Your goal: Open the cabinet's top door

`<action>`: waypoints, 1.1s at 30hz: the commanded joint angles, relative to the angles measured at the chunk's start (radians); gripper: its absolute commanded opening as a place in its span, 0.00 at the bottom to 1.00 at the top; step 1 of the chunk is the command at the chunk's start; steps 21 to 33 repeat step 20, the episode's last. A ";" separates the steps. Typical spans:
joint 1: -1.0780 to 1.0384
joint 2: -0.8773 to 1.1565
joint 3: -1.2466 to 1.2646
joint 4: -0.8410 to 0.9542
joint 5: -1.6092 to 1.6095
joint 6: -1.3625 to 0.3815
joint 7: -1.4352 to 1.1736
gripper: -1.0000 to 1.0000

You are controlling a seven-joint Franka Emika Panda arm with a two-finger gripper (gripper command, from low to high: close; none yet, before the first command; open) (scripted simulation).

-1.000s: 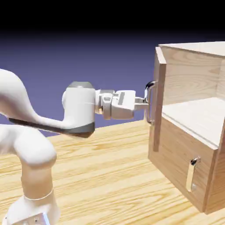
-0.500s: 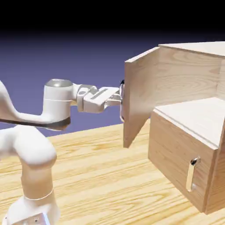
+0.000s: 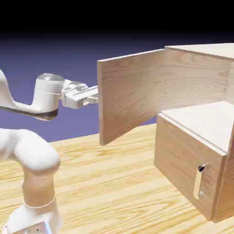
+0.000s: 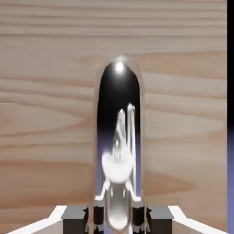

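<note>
The light-wood cabinet (image 3: 192,155) stands at the right of the exterior view. Its top door (image 3: 132,96) is swung far out to the left, its plain inner face toward the camera, and the upper compartment is open. My gripper (image 3: 94,97) reaches the door's free edge from the left, its tips hidden behind the wood. In the hand view the door's wood (image 4: 45,114) fills the picture, and the vertical silver bar handle (image 4: 119,137) runs up from between my fingertips (image 4: 97,212). The gripper (image 4: 119,215) is shut on that handle.
A shorter lower panel with a small silver handle (image 3: 199,180) stays closed. The bare inner shelf (image 3: 201,119) shows inside the upper compartment. The wooden tabletop (image 3: 105,183) spreads in front of the cabinet, and the white arm (image 3: 32,155) rises at the lower left.
The top door has swung from nearly edge-on to wide open. The hand has drawn back to the exterior view's left with the handle in its grip.
</note>
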 commanded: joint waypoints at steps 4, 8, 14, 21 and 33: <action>-0.093 0.128 0.145 0.140 0.107 -0.145 0.045 0.00; -0.213 0.247 0.286 0.285 0.182 -0.282 0.091 0.00; -0.424 0.390 0.503 0.483 0.251 -0.458 0.158 0.00; -0.641 0.446 0.708 0.625 0.295 -0.562 0.189 0.00; -0.641 0.446 0.708 0.625 0.295 -0.562 0.189 0.00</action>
